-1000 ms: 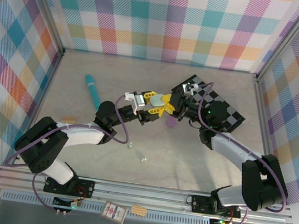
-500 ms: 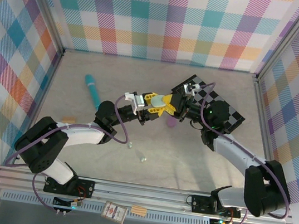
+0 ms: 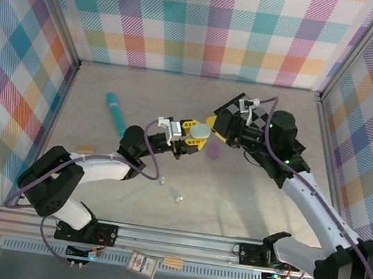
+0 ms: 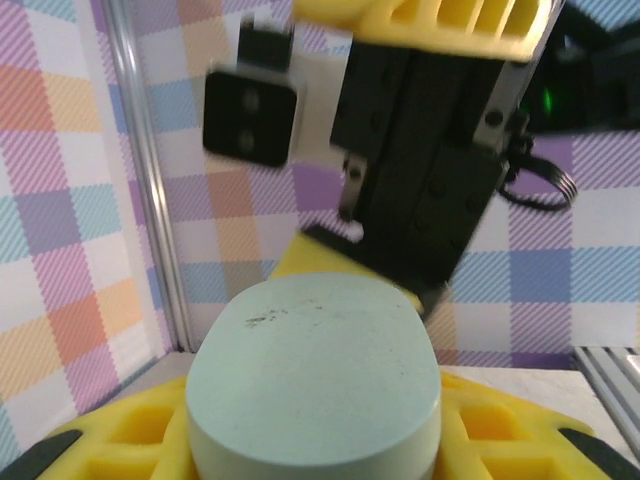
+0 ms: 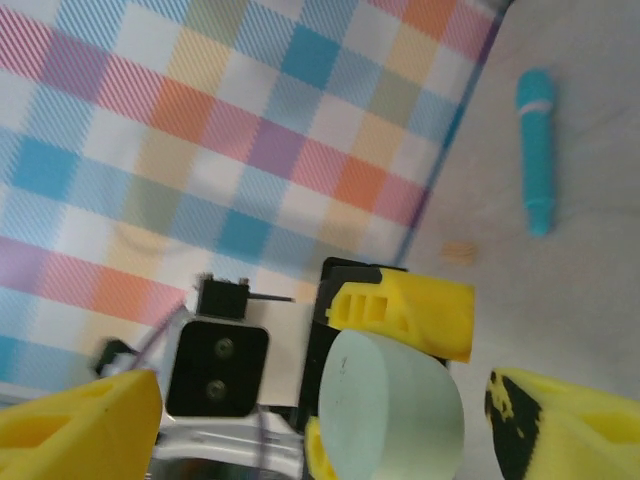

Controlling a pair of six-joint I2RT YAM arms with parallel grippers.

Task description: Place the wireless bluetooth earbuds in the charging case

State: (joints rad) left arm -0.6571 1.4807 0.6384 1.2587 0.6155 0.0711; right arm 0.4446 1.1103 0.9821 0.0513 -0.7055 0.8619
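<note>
My left claw (image 3: pixel 195 134) grips the mint case (image 4: pixel 312 390) across its sides at frame centre. My right claw (image 3: pixel 222 126) gapes wide beside it. The shell looks smooth and light (likely slippery). One bud (image 3: pixel 178 196) lies lower centre, tiny; pinch gently.

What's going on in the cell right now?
The left claw holds a mint-green charging case in mid-air, pinched between its yellow fingers. The right claw faces it from close by with its jaws open, holding nothing. Two tiny earbuds lie loose on the table, nearer the arm bases, with neither claw on them.
</note>
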